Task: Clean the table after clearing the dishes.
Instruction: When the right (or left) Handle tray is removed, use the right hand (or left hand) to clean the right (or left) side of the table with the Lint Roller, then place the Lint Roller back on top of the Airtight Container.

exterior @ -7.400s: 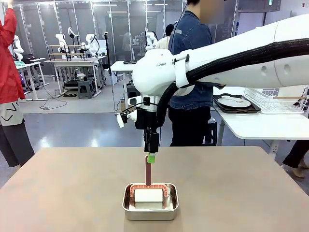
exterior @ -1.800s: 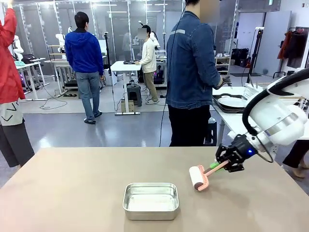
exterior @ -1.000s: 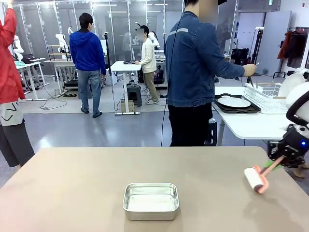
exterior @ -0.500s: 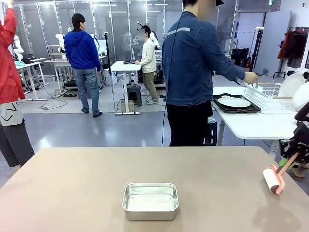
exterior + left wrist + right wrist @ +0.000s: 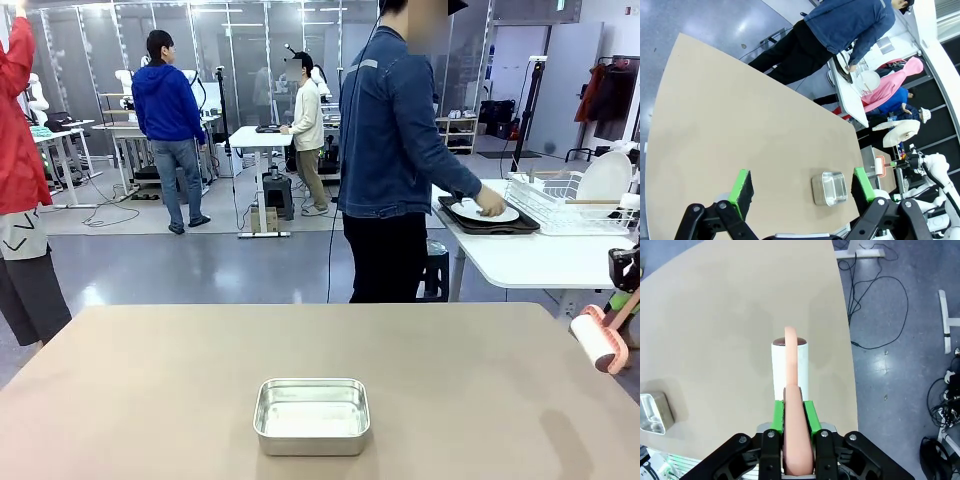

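right claw (image 5: 791, 412) grips the lint roller (image 5: 790, 367) at the worktop (image 5: 150, 400) edge. left claw (image 5: 801, 187) hangs released. lower it flat, then roll evenly.

Robotics lab: rows of workbenches (image 5: 262, 136), floor cables (image 5: 880, 295) (glass partitions behind), people standing about.

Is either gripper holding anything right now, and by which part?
The right gripper holds the lint roller by its pink handle, pads clamped on the handle's sides, roll pointing away over the table edge. The left gripper is open, empty.
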{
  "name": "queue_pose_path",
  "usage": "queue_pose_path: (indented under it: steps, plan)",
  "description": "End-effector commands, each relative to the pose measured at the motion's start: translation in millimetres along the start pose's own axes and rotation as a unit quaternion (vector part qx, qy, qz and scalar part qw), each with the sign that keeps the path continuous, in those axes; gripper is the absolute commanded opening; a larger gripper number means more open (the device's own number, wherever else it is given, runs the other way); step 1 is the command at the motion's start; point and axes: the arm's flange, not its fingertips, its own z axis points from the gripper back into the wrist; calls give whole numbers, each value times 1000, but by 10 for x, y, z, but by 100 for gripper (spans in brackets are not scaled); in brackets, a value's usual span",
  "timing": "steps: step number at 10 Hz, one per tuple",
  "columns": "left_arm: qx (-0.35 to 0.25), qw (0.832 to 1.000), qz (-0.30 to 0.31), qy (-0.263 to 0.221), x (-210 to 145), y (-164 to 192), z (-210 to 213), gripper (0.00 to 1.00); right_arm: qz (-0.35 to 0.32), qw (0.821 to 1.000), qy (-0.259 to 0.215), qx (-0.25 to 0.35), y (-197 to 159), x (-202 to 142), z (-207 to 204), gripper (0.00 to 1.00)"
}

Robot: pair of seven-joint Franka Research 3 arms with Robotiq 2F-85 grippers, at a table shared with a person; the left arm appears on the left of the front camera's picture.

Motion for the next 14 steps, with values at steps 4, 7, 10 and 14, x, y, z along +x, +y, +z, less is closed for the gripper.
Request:
queue_pose_path:
  steps: [4,7,10,14]
  plan:
    - [-4,1000,-2,3,-8,-5,17,100,-14,1000,-1,7,-40,87,-199,21]
    - [-4,1000,-2,3,-8,-5,17,100,-14,1000,-1,7,-40,87,-199,21]
    - [-4,1000,-2,3,-8,-5,17,100,-14,1000,-1,7,-40,87,-199,21]
    - [-4,1000,-2,3,-8,-5,17,100,-14,1000,-1,7,-40,87,-199,21]
